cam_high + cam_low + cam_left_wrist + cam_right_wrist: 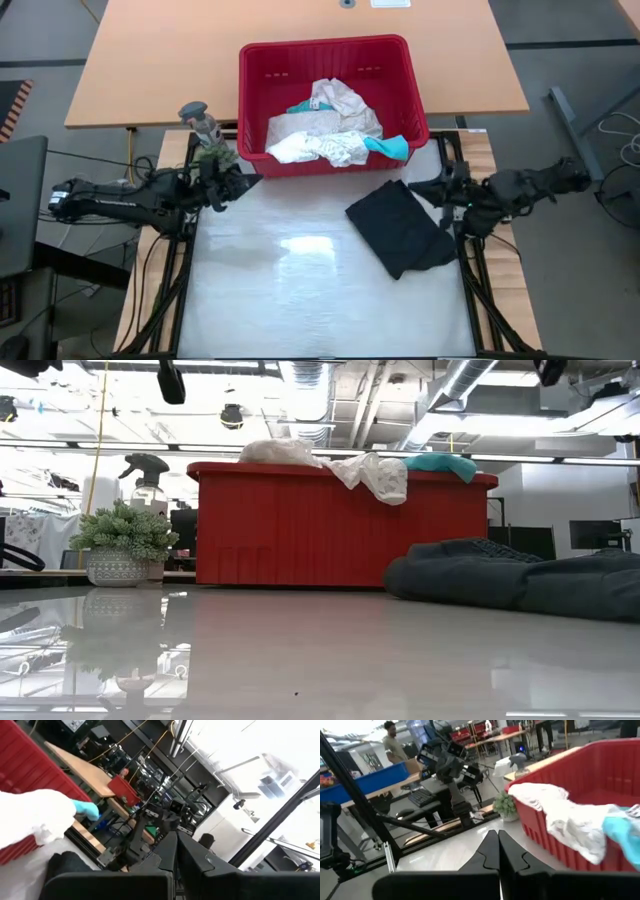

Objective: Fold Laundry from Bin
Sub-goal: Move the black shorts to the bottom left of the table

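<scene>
- Nearest you on the white table top (300, 290) lies the black garment (402, 227), folded into a flat, rough rectangle on the right half of the mat, apart from the bin and touched by neither gripper.
- Just beyond it stands the red bin (330, 62), a rectangular basket with a thick rim, at the far edge of the mat against the wooden desk (150, 60).
- Inside the bin you have the white lacy garments (325, 130) piled up and spilling over the near rim, with a teal garment (392, 147) poking out at the near right corner.
- The low view gives you what the overhead one cannot: the black garment's height as a flat stack, and the white cloth (375, 472) draped over the bin's rim with teal (440, 463) beside it.
- Only the overhead view shows you both arms together; the low view shows just their ends hanging at the top edge.
- Your left gripper (243, 183) sits at the mat's left edge, near the bin's near left corner, fingers pressed together and holding nothing; a small green plant (214, 152) and a spray bottle (200, 120) stand right by it.
- Your right gripper (424, 187) rests at the mat's right edge beside the black garment, fingers pressed together, empty.
- In the right wrist view a person (394, 744) stands far back in the room.
</scene>
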